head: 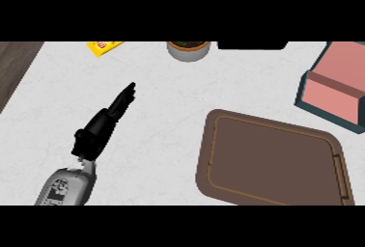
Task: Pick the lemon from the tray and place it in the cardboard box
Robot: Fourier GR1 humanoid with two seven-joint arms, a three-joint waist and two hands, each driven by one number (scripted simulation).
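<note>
One hand (100, 128), the left, lies at centre left, fingers straight and holding nothing; no lemon shows on the lower-right tray (271, 159), so finding it should precede any reaching.

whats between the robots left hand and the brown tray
Nothing: in the head view only bare white marbled counter lies between the black left hand and the brown rounded rectangular tray.

Kitchen counter, seen from above.
A pale marbled countertop (164, 120) holds a brown serving tray (205, 152), a small potted plant (189, 49) and a yellow food packet (105, 47).
</note>
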